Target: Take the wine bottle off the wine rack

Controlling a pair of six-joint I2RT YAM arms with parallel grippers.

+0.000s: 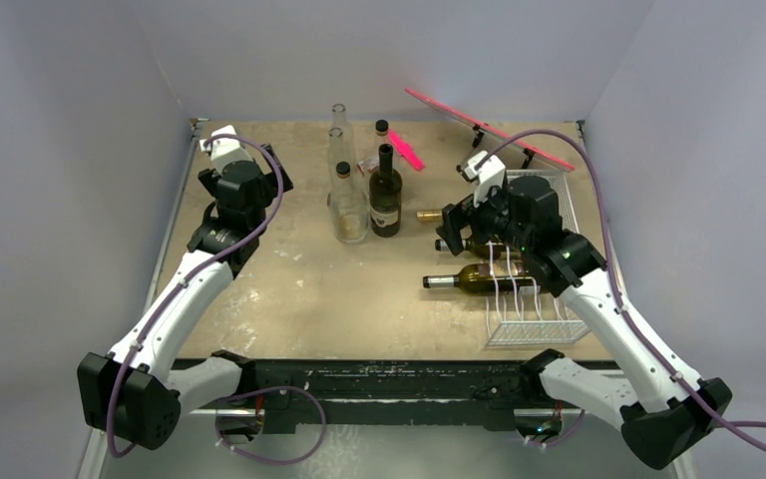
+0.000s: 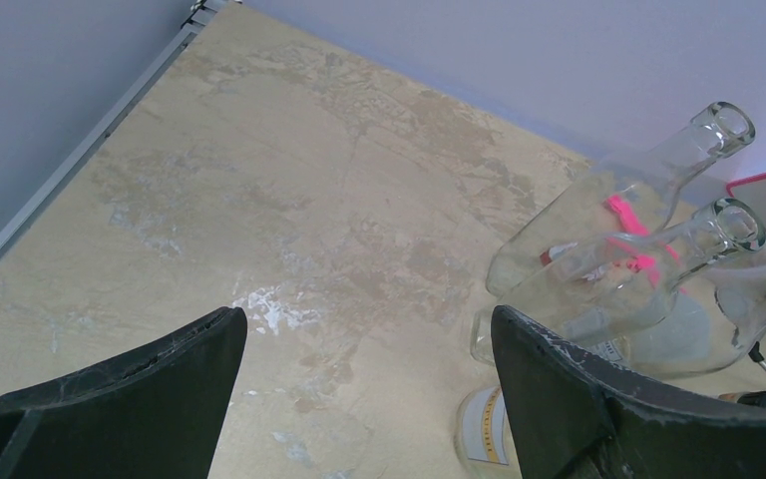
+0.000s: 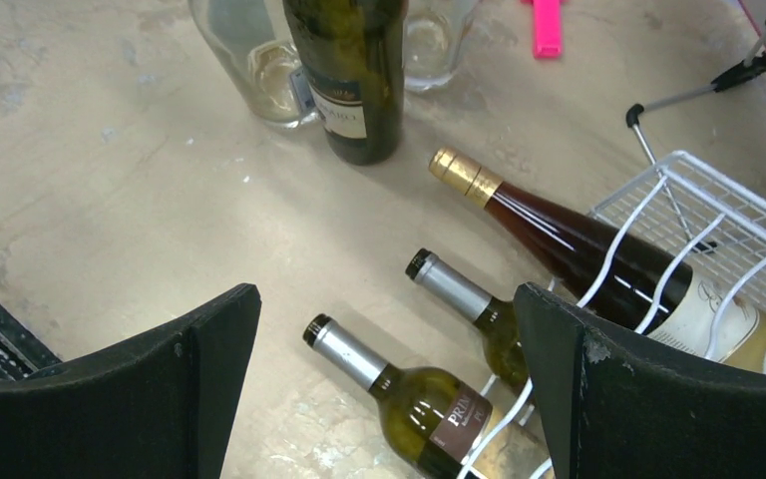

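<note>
Our right pincer [image 3: 384, 294] hangs released over three necks jutting from the wine rack [image 3: 728, 200]. On the nearest wine bottle [image 3: 409, 389] we read "PRIN" on a dark label, remaining letters seemingly behind a wire. Our left pincer [image 2: 369, 329], also released, hovers over the counter [image 2: 259, 180].

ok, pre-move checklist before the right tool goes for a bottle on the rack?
1. Right tool open, empty: ok.
2. Gold-capped bottle, middle bottle and near bottle lie in the wine rack, necks sticking out toward the tool: ok.
3. Single target neck lined up: cannot tell; middle and near necks both show in its gap.
4. Upright dark bottle apart from those necks: ok.
5. Left tool open, well away from the rack: ok.
</note>
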